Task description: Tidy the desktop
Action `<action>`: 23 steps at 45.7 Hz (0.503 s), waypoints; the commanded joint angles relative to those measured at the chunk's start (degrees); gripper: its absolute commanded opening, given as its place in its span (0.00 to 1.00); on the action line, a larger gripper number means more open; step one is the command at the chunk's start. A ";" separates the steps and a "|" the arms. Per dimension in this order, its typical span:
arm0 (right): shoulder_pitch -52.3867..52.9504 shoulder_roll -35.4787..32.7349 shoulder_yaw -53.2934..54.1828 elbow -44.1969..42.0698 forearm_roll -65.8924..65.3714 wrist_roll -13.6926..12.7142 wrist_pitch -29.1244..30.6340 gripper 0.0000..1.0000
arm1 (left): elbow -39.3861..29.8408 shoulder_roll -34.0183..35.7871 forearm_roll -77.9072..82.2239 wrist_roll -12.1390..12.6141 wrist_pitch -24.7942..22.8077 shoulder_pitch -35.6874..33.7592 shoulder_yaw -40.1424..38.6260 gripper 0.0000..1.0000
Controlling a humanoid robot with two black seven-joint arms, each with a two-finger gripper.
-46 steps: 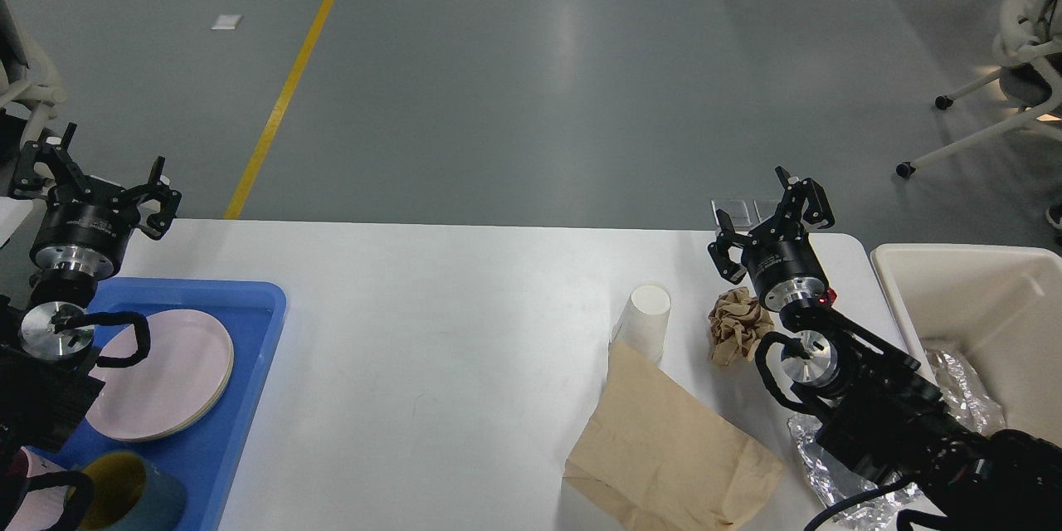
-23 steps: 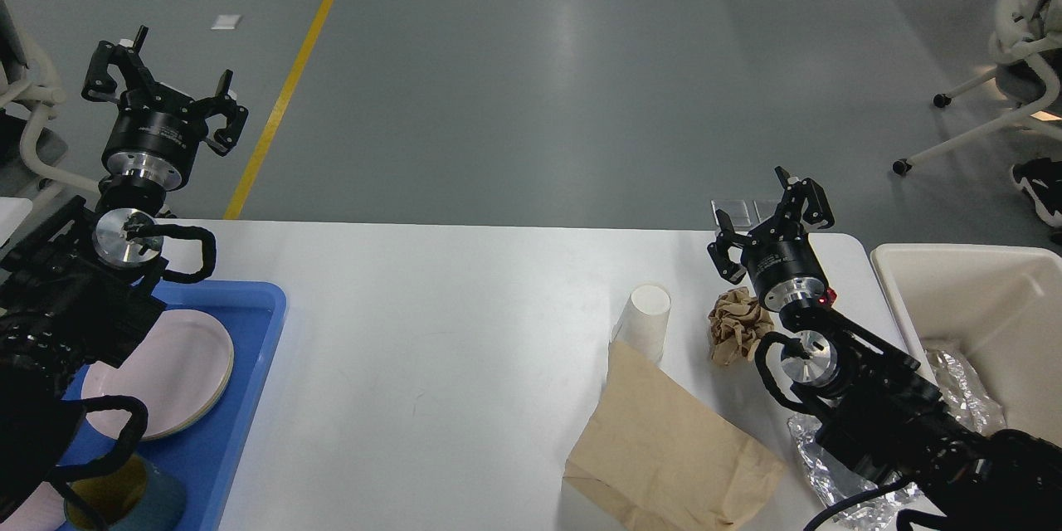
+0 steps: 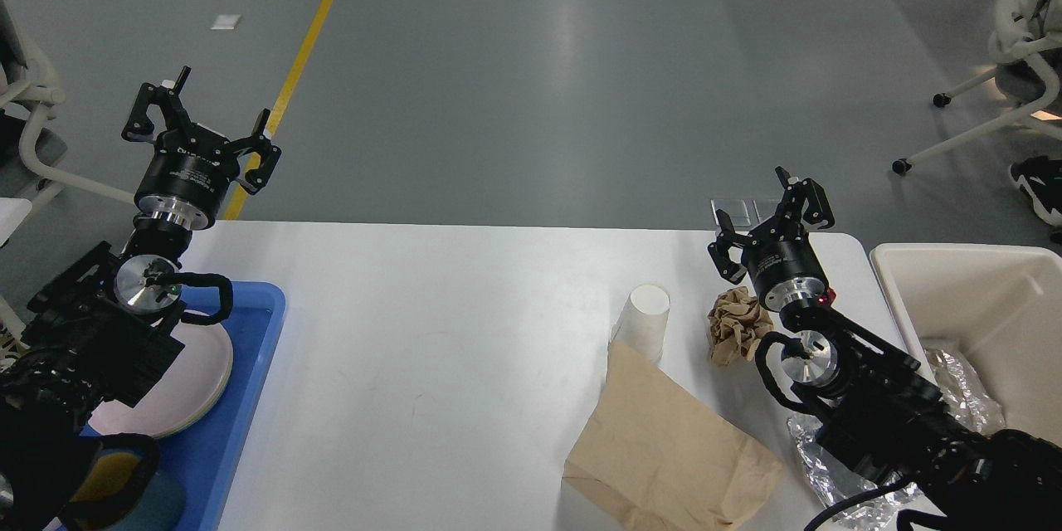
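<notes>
Both the left gripper [image 3: 202, 129] and right gripper [image 3: 774, 220] look open and empty, seemingly poised; paper ball [image 3: 737, 323] at the right one's seven o'clock on the desktop [image 3: 431, 332]

Bright even overhead light, sharp focus; glare streaks on grey floor [image 3: 572, 33], soft shadows on white counter [image 3: 431, 332].
</notes>
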 commanded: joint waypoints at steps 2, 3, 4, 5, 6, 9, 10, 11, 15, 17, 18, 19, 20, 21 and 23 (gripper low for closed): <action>0.00 0.00 0.00 0.00 0.00 0.00 0.00 1.00 | 0.01 -0.63 0.00 0.01 -0.12 1.33 -0.09 0.96; 0.00 0.00 0.00 0.00 0.00 0.00 0.00 1.00 | 0.01 -0.72 0.00 -0.34 -0.12 1.33 -0.09 0.96; 0.00 0.00 0.00 -0.09 0.00 0.00 0.00 1.00 | 0.01 -0.81 0.00 -0.43 -0.12 1.33 0.00 0.96; 0.00 0.00 0.00 0.00 0.00 0.00 0.00 1.00 | 0.01 -0.90 0.00 -0.43 -0.12 1.41 -0.09 0.96; 0.00 0.00 0.00 -0.09 0.00 0.00 0.00 1.00 | 0.01 -0.98 0.00 -0.43 -0.12 1.33 -0.09 0.96; 0.00 0.00 0.00 0.00 0.00 0.00 0.00 1.00 | 0.01 -1.77 -0.08 -0.43 -0.12 1.41 -0.09 0.96; 0.00 0.00 0.00 0.00 0.00 0.00 0.00 1.00 | 0.01 -1.95 -0.09 -0.43 -0.12 1.41 -0.18 0.96; 0.08 0.00 0.00 0.00 0.00 0.00 0.00 1.00 | 0.01 -2.04 -0.09 -0.43 -0.12 1.41 -0.18 0.96; 0.00 0.00 0.00 0.00 0.00 0.00 0.00 1.00 | 0.01 -2.13 -0.09 -0.43 -0.12 1.76 -0.27 0.96; 0.00 0.00 0.00 0.00 0.00 0.00 0.00 1.00 | 0.01 -2.13 -0.09 -0.43 -0.12 2.29 -0.35 0.96; 0.00 0.00 0.00 0.00 0.00 0.00 0.00 1.00 | 0.01 -2.13 -0.09 -0.43 -0.12 2.47 -0.35 0.96; 0.00 0.00 0.00 0.00 0.00 0.00 0.00 1.00 | 0.01 -2.13 -0.09 -0.43 -0.12 2.64 -0.27 0.96; 0.00 0.00 0.00 0.00 0.00 0.09 0.00 1.00 | 0.01 -2.04 -0.09 -0.43 -0.12 2.64 -0.18 0.96; 0.00 0.00 0.00 0.00 0.00 0.00 0.00 1.00 | 0.01 -2.13 0.00 -0.43 -0.12 2.73 -0.09 0.96; 0.00 0.00 0.00 0.00 0.00 0.00 0.00 1.00 | 0.01 -2.04 0.00 -0.43 -0.12 3.26 -0.18 0.96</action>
